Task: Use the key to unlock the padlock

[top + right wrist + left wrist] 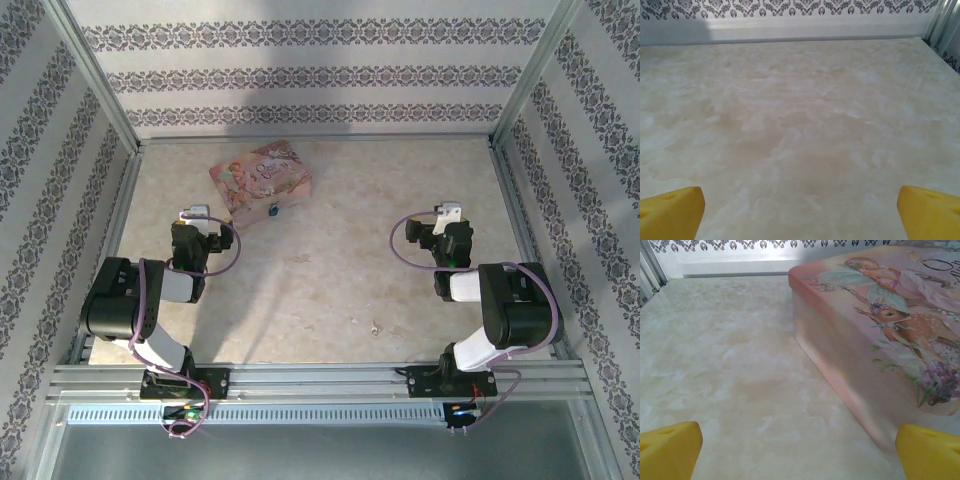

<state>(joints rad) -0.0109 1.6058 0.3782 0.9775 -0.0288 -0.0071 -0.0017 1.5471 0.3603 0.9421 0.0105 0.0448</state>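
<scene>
Against the near side of the pink floral-printed rectangular box (260, 178), about the middle of that side, sits the tiny dark blue-teal padlock (273, 211) with a small silvery metal part, touching the box wall. Judgement: it is placed there to secure the box's clasp, though the fastening itself is too small to confirm. The box stands in the far-left part of the pale marbled table (400, 280), turned at an angle to the table edges. Its lid is down and its contents are hidden.

The left gripper (193, 213) stands near the box's left near corner, jaws spread wide and empty. Its wrist view shows the yellow fingertips (670, 450) apart, with the box side ahead on the right. The right gripper (452, 212) is well apart toward the right edge, likewise wide open and holding nothing, over bare table.

A small pale speck (375, 326) lies toward the middle of the near edge. It may be the key but is too small to tell. Judgement: unlocking has not begun.
</scene>
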